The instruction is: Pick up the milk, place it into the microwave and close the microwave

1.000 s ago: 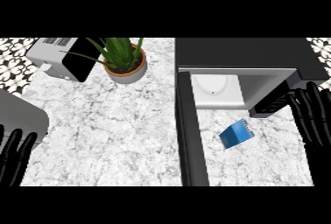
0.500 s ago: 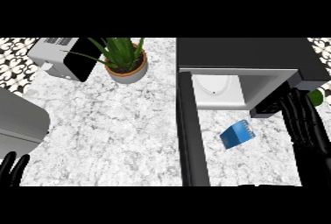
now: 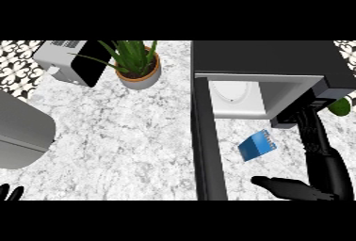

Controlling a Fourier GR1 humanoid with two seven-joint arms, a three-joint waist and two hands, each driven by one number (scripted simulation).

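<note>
Reaching in from the lower right with straight, spread fingers and nothing held, the right hand (image 3: 321, 160) is at the open microwave's front corner by the control panel, and the blue milk (image 3: 256, 145) lying before the microwave (image 3: 271, 66) is not being picked up.

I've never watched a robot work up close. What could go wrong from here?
The right hand, open, reaches along the microwave's front corner, so its fingers could knock the casing. The small blue milk carton lies beside the open microwave door, so a clumsy move might push it against the door.
</note>
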